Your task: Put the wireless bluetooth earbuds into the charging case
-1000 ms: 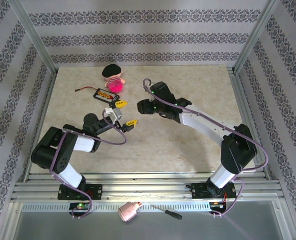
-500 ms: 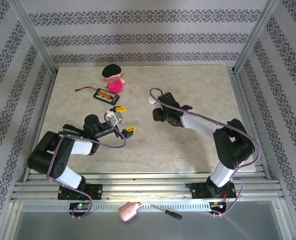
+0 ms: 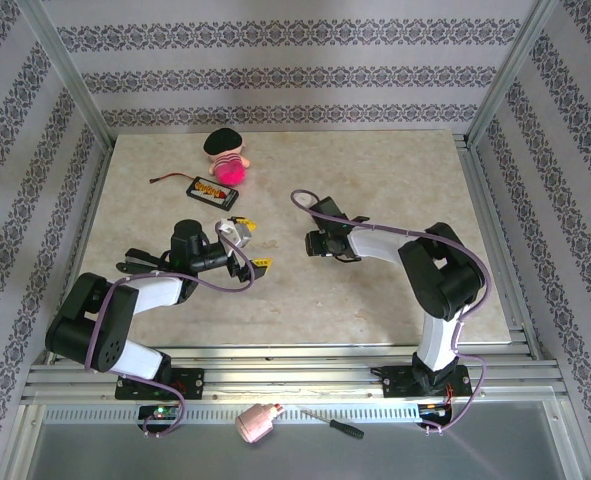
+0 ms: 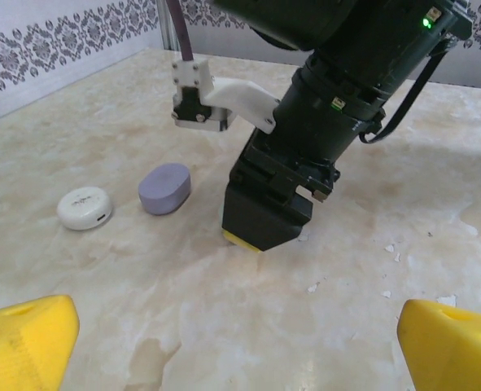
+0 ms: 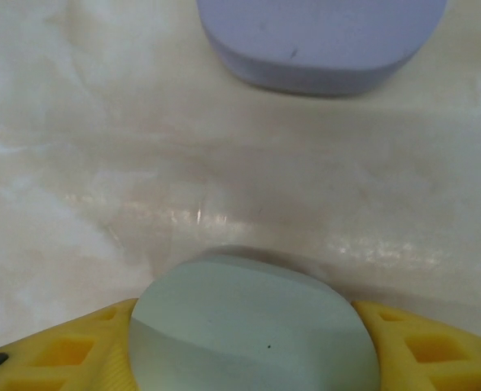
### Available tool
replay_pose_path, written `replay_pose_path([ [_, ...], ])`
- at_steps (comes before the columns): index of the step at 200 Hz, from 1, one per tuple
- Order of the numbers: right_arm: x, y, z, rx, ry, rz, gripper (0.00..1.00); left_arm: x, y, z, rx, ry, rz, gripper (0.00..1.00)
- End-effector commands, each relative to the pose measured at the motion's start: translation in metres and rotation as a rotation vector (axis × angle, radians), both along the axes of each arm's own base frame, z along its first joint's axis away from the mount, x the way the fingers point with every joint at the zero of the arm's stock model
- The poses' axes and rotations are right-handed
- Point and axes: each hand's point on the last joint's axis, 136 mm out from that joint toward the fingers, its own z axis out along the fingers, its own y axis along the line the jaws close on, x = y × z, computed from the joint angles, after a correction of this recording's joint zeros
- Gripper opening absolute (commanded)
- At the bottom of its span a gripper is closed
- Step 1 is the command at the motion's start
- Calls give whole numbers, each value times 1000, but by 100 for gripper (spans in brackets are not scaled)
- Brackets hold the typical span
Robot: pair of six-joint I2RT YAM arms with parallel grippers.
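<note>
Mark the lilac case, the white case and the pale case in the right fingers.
lilac case (image 4: pixel 165 188): left wrist view, middle of its top face.
white case (image 4: pixel 84 208): left wrist view, centre of its top.
pale case (image 5: pixel 252 326): right wrist view, middle of its top face.

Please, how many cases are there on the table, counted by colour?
white case: 1
lilac case: 1
pale grey case: 1
total: 3
</note>
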Motion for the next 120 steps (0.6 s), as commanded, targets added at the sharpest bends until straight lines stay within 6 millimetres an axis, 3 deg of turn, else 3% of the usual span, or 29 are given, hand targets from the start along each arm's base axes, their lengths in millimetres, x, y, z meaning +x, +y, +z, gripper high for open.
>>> replay_pose_path([
  [1, 2, -2, -4, -17, 1, -12, 61, -7, -7, 9, 5, -18, -51, 100],
  [30, 6, -3, 23, -1, -61, -9, 77, -2, -4, 13, 2, -22, -13, 99],
  [68, 14, -20, 86, 56, -234, -24, 97, 13, 10, 28, -25, -28, 103, 99],
  [105, 19, -65, 136, 58, -454, -54, 98, 47, 64, 44, 28, -73, 460, 99],
  [120, 20, -94, 149, 47, -542, -104, 98, 57, 94, 44, 78, -94, 630, 99],
])
